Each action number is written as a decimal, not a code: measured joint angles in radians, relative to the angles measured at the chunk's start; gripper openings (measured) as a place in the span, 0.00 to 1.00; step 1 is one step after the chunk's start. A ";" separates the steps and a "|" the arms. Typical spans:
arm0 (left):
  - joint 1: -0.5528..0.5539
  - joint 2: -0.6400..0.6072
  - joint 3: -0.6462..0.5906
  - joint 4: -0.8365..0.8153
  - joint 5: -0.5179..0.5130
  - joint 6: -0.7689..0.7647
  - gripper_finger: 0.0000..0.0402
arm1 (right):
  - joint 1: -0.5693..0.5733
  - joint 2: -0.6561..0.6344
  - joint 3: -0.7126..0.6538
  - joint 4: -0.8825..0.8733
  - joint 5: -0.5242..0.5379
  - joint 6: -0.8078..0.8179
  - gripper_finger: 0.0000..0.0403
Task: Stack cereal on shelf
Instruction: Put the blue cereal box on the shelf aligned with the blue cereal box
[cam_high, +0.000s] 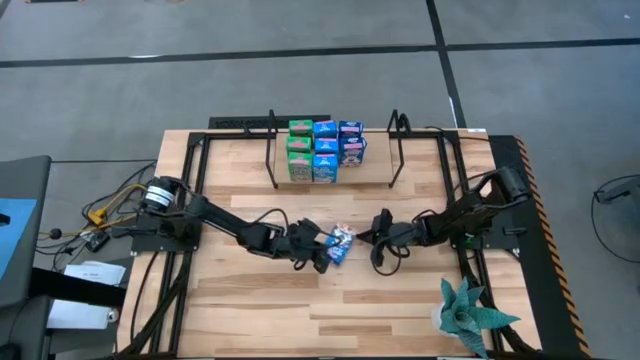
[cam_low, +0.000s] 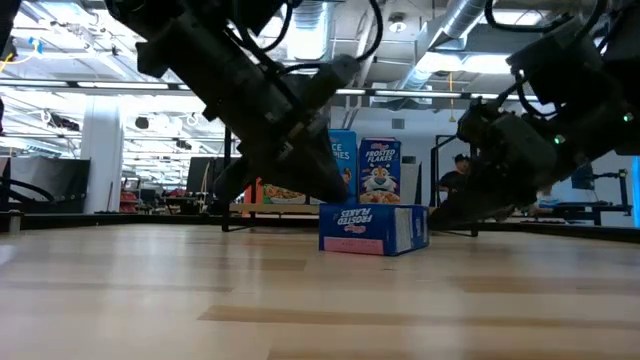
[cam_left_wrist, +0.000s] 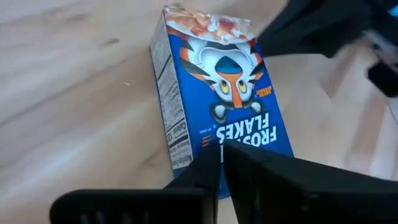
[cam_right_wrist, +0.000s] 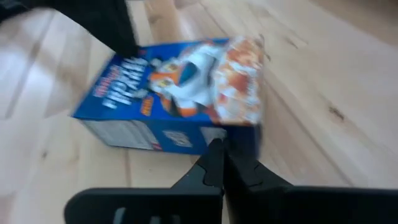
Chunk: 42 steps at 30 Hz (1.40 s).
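Dark blue cereal box (cam_high: 340, 244) lies flat at frame centre, between my left gripper (cam_high: 322, 252) and right gripper (cam_high: 378, 243), both closed empty; I should reopen before grasping it for the shelf (cam_high: 380, 172).

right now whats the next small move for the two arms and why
Probably reopen the left gripper and straddle the Frosted Flakes box. Both it and the right gripper are shut beside the box, which lies flat on the table, ungripped, while the shelf has room.
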 joint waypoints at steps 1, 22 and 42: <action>-0.001 0.000 0.000 -0.002 -0.012 -0.004 0.04 | 0.000 -0.014 0.000 -0.004 0.000 -0.003 0.04; -0.045 -0.009 -0.001 -0.123 -0.152 -0.223 0.00 | -0.002 -0.230 0.000 -0.079 -0.019 -0.173 0.13; 0.014 -0.042 0.000 -0.317 -0.136 -0.520 0.00 | -0.024 -0.230 0.194 -0.385 -0.093 -0.499 0.42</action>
